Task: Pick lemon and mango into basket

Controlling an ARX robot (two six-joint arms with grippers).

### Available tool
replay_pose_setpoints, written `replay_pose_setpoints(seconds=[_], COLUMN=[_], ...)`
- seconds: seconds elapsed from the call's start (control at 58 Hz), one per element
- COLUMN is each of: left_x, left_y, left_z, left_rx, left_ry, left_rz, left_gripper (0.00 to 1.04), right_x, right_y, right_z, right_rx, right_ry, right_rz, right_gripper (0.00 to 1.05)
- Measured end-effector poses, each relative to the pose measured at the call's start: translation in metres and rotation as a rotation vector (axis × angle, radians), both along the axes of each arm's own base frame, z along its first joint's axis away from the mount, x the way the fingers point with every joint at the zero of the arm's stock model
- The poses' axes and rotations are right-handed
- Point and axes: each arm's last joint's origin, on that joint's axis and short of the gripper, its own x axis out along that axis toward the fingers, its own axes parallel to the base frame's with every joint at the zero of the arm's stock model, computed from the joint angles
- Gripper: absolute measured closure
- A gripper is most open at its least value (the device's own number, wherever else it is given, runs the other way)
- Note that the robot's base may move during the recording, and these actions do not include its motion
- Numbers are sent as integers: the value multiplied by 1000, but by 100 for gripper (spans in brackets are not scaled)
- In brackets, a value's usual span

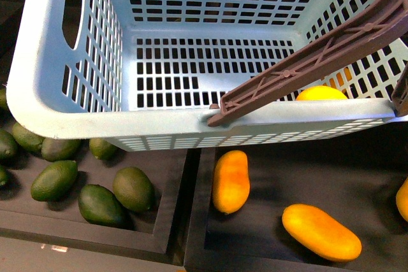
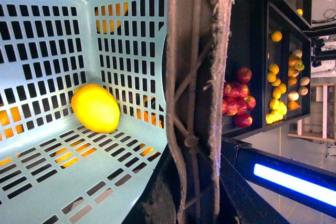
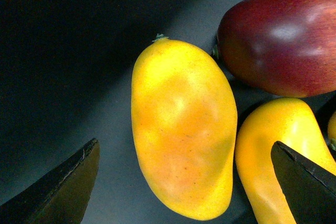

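Judging from how things lie, step in hand: grasping the elongated smooth orange-yellow mango (image 3: 184, 129), with the lemon half of the job done. Fills the centre of the right wrist view, lying flat on a dark matt tray floor (image 3: 79, 51), stem end toward the top of the frame. Framed by the right gripper (image 3: 184, 148), with two black fingertips (image 3: 63, 187) wide apart in the lower corners, clamped on nothing and not touching the fruit. Crowded on the right of the frame by a second yellow mango (image 3: 273, 150), touching or nearly so, and by a dark red glossy fruit (image 3: 281, 35) at upper right.

To grip well: lower straight and centre over the widest part of the body. Keep the right-hand finger clear of the neighbour in that narrow gap, or first nudge the target leftward onto open floor. Squeeze across the short width, gently; looks smooth-skinned and likely to slip or roll.

Found in the front view, right of centre, just behind the near rim: small bright yellow oval lemon (image 1: 320, 92), already inside the light aqua-blue lattice plastic basket (image 1: 76, 113). Seen again left of centre in the left wrist view, low in a corner. Cannot tell the left gripper's state: its black fingers show at the bottom of the left wrist view, on either side of the brown ribbed arched handle (image 2: 197, 98) looming close to that camera.
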Motion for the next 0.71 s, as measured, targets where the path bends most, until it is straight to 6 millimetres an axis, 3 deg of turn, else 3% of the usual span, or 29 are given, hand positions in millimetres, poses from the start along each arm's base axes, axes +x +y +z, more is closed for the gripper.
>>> replay_pose_setpoints(seconds=[0.621, 0.707], left_x=[0, 0], left_y=[0, 0], left_z=[0, 0], left_rx=[-1, -1], left_ry=[0, 0], left_rz=[-1, -1], left_gripper=[97, 97], right_x=[28, 30], right_y=[-6, -6], right_z=[-32, -35], right_rx=[15, 6], right_ry=[38, 45], right_rz=[-29, -35], right_gripper=[9, 18])
